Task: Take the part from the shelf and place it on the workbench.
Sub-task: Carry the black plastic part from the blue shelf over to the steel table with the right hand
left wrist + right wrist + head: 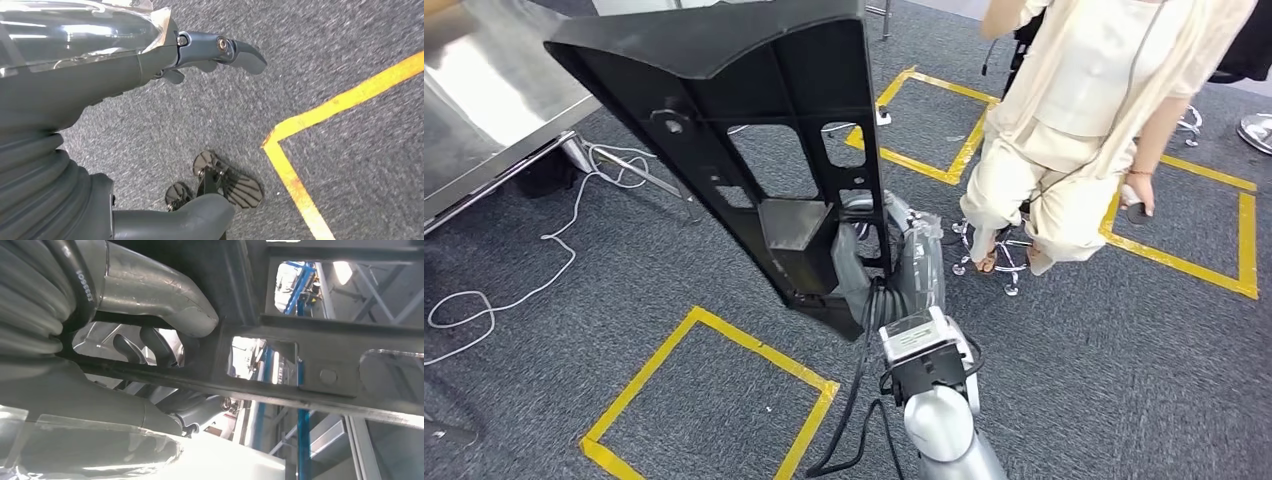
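Item: black part, a long moulded frame with cut-out windows. We hold it upright and tilted, its narrow lower end at our right hand and its broad end rising toward the steel workbench; carried this way, we judge, the long piece stays off the carpet and its weight sits over the wrist.

Right hand: grasping the part. In the right wrist view the thumb presses one face of a cross-rib and darker fingers wrap round the long side rail, showing through an opening, so the frame is pinched from both sides.

Left hand: holds nothing, hangs over the carpet away from the workbench. One finger extends forward; whether the others are curled or spread we cannot tell.

Yellow floor tape: a marked square on the carpet, below the part.

Person: in pale clothes, on the far side of the part from the workbench.

Status, by our judgement: part off the shelf, not yet set on the workbench.
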Tool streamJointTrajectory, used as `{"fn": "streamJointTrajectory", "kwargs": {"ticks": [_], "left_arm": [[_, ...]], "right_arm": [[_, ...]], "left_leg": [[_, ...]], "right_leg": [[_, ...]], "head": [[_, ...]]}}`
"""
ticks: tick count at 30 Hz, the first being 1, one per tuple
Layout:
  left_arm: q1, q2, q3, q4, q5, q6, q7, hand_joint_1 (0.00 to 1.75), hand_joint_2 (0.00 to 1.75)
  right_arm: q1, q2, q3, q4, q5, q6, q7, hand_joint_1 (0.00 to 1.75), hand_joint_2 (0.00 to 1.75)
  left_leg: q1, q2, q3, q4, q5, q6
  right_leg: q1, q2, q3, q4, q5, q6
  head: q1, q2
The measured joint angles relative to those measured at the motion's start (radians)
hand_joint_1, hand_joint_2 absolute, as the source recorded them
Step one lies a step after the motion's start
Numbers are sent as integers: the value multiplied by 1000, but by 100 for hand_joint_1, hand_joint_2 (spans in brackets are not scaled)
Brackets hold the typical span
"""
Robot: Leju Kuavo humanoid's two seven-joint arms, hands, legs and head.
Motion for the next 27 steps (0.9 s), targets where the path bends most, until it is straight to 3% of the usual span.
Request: {"fn": "streamJointTrajectory", "kwargs": {"ticks": [2,4,5,6,7,8,10,12,14,15,16,19,21,22,23,25,27], "left_arm": [[-1,2,0,0,-2,-4,2,0,175],[-3,5,0,0,-3,-6,2,0,175],[-4,6,0,0,-3,-8,2,0,175],[-4,6,0,0,-3,-10,3,0,175],[-3,7,0,1,-3,-14,3,0,175],[-3,7,0,1,-3,-19,3,0,175],[-3,7,0,1,-1,-33,-5,0,175],[-2,8,0,1,3,-51,-26,0,175],[3,12,0,1,5,-75,-51,0,175],[5,15,0,1,4,-89,-64,0,175],[7,16,-1,1,1,-104,-78,0,175],[4,20,-6,1,-17,-138,-112,0,175],[3,21,-10,1,-27,-144,-120,0,175],[4,21,-12,1,-31,-143,-122,0,175],[5,21,-14,1,-33,-141,-123,0,175],[4,22,-18,1,-37,-138,-123,0,175],[0,21,-25,1,-43,-126,-124,0,175]], "right_arm": [[-12,-11,-1,0,-6,-7,1,175,175],[-17,-24,-1,0,-9,-10,0,175,175],[-17,-31,-1,0,-9,-11,1,175,175],[-16,-37,-1,0,-9,-12,1,175,175],[-15,-44,-1,0,-9,-14,1,175,175],[-14,-49,-1,0,-10,-17,1,175,175],[-10,-61,-1,-1,-19,-23,0,175,175],[1,-72,-1,-4,-31,-26,-3,175,175],[16,-85,-1,-6,-33,-32,-7,175,175],[21,-91,-1,-7,-31,-37,-7,175,175],[26,-96,-2,-8,-29,-42,-8,175,175],[44,-108,-8,-25,-24,-48,-9,175,175],[61,-117,-16,-34,-20,-48,-9,175,175],[69,-122,-19,-37,-19,-49,-9,175,175],[74,-125,-21,-40,-18,-49,-8,175,175],[80,-130,-23,-47,-17,-49,-8,175,175],[82,-132,-27,-57,-19,-47,-7,175,175]], "left_leg": [[5,-18,9,-12,7,14],[8,-38,12,-17,10,22],[9,-50,12,-17,10,23],[9,-62,12,-16,10,23],[9,-75,12,-16,10,22],[10,-88,13,-16,9,22],[9,-113,14,-13,9,17],[7,-134,9,-8,8,6],[6,-151,-5,-1,12,-5],[8,-147,-13,4,12,-10],[8,-128,-21,17,6,-15],[8,-44,-82,142,-60,-23],[10,-31,-133,244,-97,-24],[11,-30,-135,251,-92,-24],[13,-27,-116,220,-72,-25],[14,-1,-48,102,-30,-26],[10,26,-13,37,-17,-23]], "right_leg": [[-2,30,-19,51,-29,3],[-9,73,-82,180,-82,-3],[-12,82,-118,247,-102,-3],[-14,85,-143,289,-109,0],[-16,87,-151,294,-101,8],[-19,90,-139,257,-77,17],[-26,116,-80,116,-16,35],[-32,144,-40,19,22,35],[-35,140,-40,15,34,27],[-39,131,-44,20,37,26],[-41,123,-46,24,38,24],[-36,92,-45,25,34,9],[-28,66,-46,26,31,0],[-27,54,-48,27,30,-3],[-26,43,-50,28,30,-4],[-24,24,-50,30,30,-1],[-18,10,-47,29,28,6]], "head": [[1,0],[3,0],[5,0],[5,0],[5,0],[5,0],[6,0],[6,0],[5,0],[4,0],[2,0],[-6,0],[-6,0],[-6,0],[-6,0],[-7,0],[-8,0]]}}
